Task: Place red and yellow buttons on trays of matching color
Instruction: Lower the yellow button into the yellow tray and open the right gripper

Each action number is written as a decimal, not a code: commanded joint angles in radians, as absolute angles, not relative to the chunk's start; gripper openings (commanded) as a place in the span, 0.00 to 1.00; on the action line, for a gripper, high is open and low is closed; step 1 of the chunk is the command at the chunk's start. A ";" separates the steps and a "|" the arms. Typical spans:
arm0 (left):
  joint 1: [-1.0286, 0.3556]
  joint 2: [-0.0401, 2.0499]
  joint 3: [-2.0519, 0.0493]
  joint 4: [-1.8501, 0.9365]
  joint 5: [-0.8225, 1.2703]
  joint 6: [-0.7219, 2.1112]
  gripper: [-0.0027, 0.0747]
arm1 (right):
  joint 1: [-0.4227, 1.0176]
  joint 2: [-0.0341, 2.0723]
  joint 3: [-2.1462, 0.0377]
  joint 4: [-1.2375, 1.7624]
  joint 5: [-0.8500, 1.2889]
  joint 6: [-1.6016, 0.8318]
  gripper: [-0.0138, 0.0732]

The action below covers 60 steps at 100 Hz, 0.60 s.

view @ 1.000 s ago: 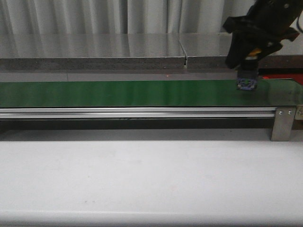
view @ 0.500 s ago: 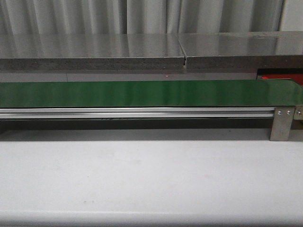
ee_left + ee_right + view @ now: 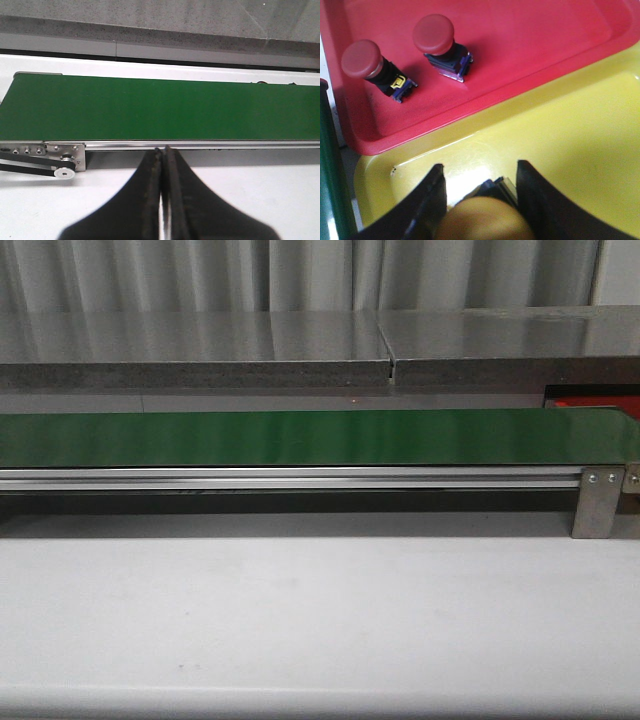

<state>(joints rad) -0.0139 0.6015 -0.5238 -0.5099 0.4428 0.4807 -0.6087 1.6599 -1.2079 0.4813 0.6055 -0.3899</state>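
Two buttons (image 3: 365, 62) in one tray (image 3: 530, 45)

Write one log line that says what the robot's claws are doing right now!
right claw: holds yellow button over yellow tray | left claw: shut, empty, near green belt | red tray: two red buttons

Just a long green conveyor belt (image 3: 300, 437) running across on its silver aluminium rail (image 3: 290, 478), white tabletop (image 3: 300, 620) in front, sliver of bright-red flat tray (image 3: 592, 401) far right.
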 commanded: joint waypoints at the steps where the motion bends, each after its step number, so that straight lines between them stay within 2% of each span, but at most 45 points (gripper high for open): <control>1: -0.022 0.603 -0.550 -0.536 0.377 0.482 0.01 | -0.595 1.663 -1.233 0.513 0.544 -0.403 0.36; 24: -0.022 0.603 -0.550 -0.536 0.377 0.482 0.01 | -0.588 1.771 -1.248 0.513 0.527 -0.405 0.36; 60: -0.022 0.603 -0.550 -0.536 0.377 0.482 0.01 | -0.583 1.826 -1.248 0.518 0.494 -0.412 0.36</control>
